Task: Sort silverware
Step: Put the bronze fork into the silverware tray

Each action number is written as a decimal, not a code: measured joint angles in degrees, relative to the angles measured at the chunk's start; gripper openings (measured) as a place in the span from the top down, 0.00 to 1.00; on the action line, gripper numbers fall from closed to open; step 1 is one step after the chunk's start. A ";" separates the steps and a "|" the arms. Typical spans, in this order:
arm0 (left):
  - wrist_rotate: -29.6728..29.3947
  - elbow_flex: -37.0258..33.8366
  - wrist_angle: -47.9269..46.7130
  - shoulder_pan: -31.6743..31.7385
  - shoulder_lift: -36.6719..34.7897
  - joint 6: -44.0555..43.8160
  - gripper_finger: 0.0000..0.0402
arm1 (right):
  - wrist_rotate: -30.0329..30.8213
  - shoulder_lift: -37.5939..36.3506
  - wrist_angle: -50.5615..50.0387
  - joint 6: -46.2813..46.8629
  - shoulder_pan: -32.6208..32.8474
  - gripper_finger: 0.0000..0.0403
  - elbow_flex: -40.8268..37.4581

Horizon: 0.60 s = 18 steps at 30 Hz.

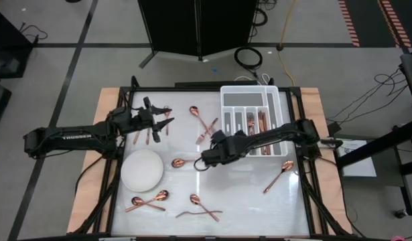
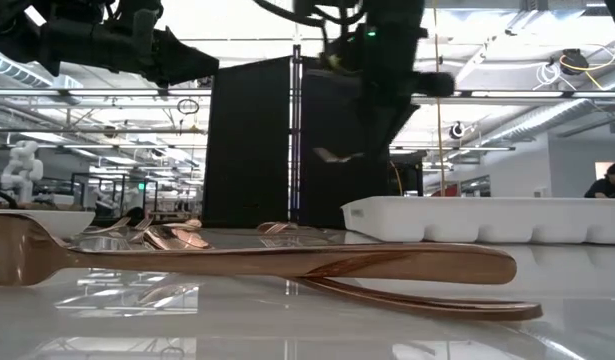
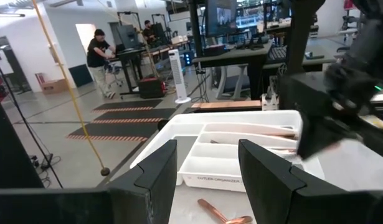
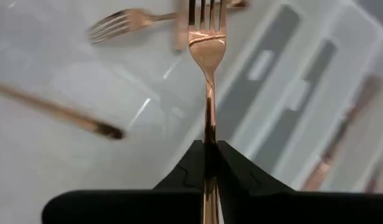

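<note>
We see a copper fork (image 4: 207, 46) pinched by its handle between the closed fingers of the right claw (image 4: 208, 163), its tines pointing straight out ahead of the claw. In the view from above, that right claw (image 1: 212, 155) sits near the middle of the bench (image 1: 252, 201), just beside the near left corner of the white tray (image 1: 227, 94), and the fork looks lifted off the surface, though we cannot tell how high. The tray stands at the far right of the bench, and two of its long slots already hold copper pieces (image 1: 260, 120). The rest of the silverware lies loose on the bench: a spoon (image 1: 180, 162) just left of the right claw, another spoon (image 1: 194, 111) and a fork (image 1: 204, 136) beside the tray's left wall, a spoon (image 1: 278, 175) alone on the right side, and a few crossed pieces (image 1: 149, 201) along the near edge. A round white plate (image 1: 142, 169) rests on the left half of the bench. The left claw (image 1: 160, 122) hangs over the far left part of the bench, above a small cluster of cutlery (image 1: 147, 134), and its fingers (image 3: 160, 171) stand apart with nothing between them.
</note>
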 joint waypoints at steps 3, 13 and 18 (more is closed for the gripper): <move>0.34 0.00 -0.02 0.01 0.01 0.00 0.57 | 0.70 -2.91 -3.83 4.89 -1.85 0.98 -3.02; 3.60 0.00 -1.25 0.02 0.02 2.15 0.57 | -2.62 -15.05 1.48 18.10 -11.10 0.98 -26.21; 3.63 0.00 -1.60 0.01 0.03 2.97 0.57 | -2.59 -17.27 10.80 17.09 -13.43 0.98 -32.43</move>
